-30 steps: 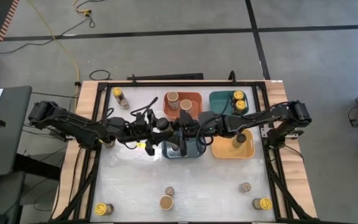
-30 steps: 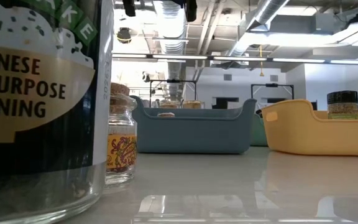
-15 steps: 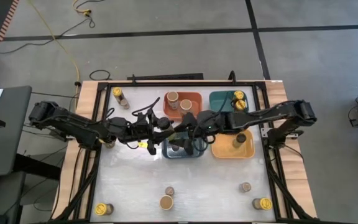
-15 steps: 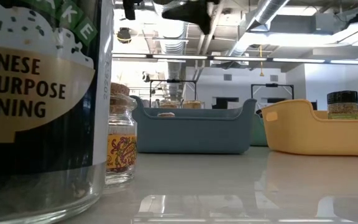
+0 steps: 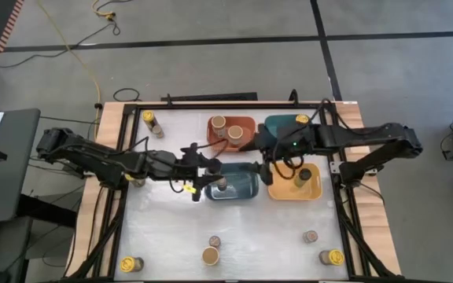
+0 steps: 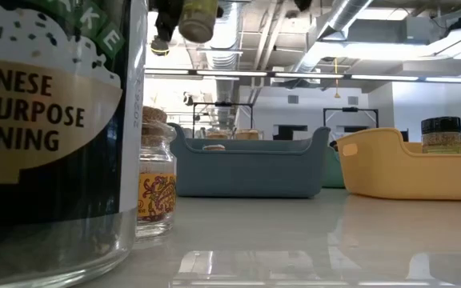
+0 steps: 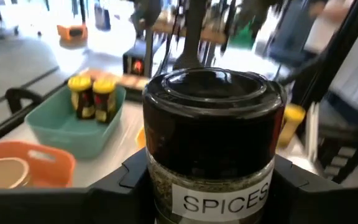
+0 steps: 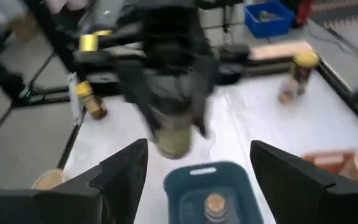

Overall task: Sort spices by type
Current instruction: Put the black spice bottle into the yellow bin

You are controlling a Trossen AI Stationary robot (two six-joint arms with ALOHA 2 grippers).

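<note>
The left end effector (image 5: 208,167) now clamps the dark-lidded spice jar (image 7: 211,140) alone above the blue bin (image 5: 246,189) on the table (image 5: 274,228), the right end effector (image 5: 267,154) having spread wide and withdrawn, so the handover looks complete.

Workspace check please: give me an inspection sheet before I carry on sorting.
Surface: white table, wooden edges.
Job's things: dark-lidded jar labelled SPICES held above the blue bin; loose jars along the near edge, e.g. yellow-lidded jar.
Clutter: nothing seen.
Grippers: left gripper shut on the dark-lidded jar; right gripper open, empty, between the bins.
Cables: yellow cable on the floor.
Surroundings: open hall, ceiling ducts; no person clearly seen.
</note>
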